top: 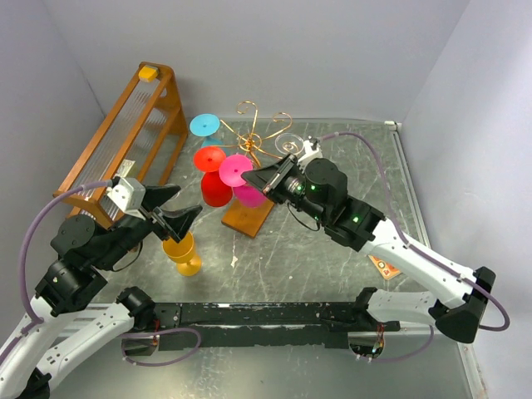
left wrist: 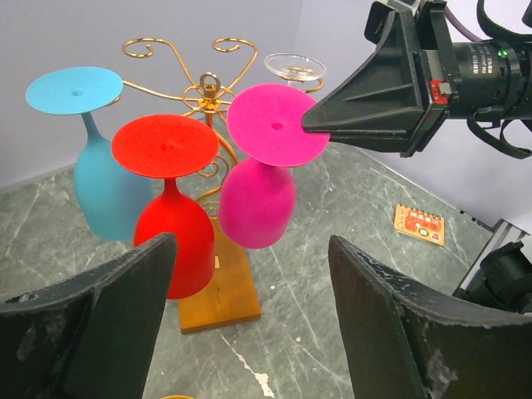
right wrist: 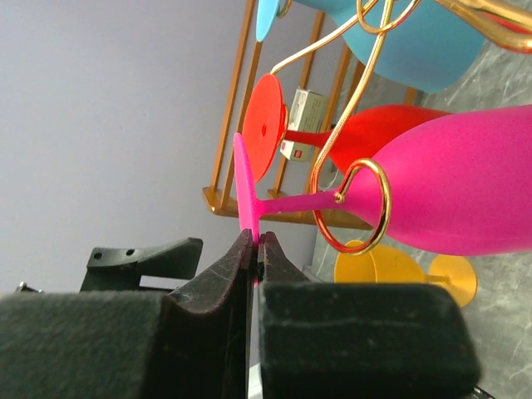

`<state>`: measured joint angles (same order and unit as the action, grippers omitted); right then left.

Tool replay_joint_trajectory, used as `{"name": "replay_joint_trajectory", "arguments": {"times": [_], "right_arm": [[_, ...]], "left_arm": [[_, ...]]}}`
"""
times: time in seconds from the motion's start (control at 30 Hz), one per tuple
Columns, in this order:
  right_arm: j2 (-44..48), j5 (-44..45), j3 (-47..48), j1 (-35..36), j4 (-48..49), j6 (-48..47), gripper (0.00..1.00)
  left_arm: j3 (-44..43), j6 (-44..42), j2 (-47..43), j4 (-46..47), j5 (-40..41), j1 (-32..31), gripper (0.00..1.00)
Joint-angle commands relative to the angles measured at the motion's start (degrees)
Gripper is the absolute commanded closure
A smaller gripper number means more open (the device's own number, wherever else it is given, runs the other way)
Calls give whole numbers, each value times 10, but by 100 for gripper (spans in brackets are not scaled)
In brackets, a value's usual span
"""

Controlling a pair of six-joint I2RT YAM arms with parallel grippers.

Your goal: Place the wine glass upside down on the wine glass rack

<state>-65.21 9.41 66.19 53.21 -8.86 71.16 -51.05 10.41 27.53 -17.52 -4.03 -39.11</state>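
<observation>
Wine glass (left wrist: 258, 204), pink, inverted, seemingly hooked on gold rack (left wrist: 208, 83), right gripper (left wrist: 309, 125) clenched on its foot, left gripper (top: 184, 204) released.

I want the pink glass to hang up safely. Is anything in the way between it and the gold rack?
Nothing visible. The pink glass is upside down, its stem already inside a gold loop of the wine glass rack. The right tool pinches its foot. The red glass hangs beside it, not in between.
</observation>
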Motion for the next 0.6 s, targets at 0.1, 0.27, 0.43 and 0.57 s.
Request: {"name": "replay_joint_trajectory", "arguments": {"times": [0.1, 0.27, 0.43, 0.57], "right_arm": [[34, -2, 3, -4, -29, -5, 100], [46, 29, -7, -4, -44, -2, 100], [49, 49, -6, -4, -54, -3, 100], [50, 63, -3, -4, -61, -6, 100]], "left_arm": [[-6, 13, -10, -6, 16, -2, 16], [-3, 14, -11, -8, 20, -1, 16], [-3, 17, -11, -7, 22, -1, 15], [-3, 19, -9, -7, 19, -2, 15]]}}
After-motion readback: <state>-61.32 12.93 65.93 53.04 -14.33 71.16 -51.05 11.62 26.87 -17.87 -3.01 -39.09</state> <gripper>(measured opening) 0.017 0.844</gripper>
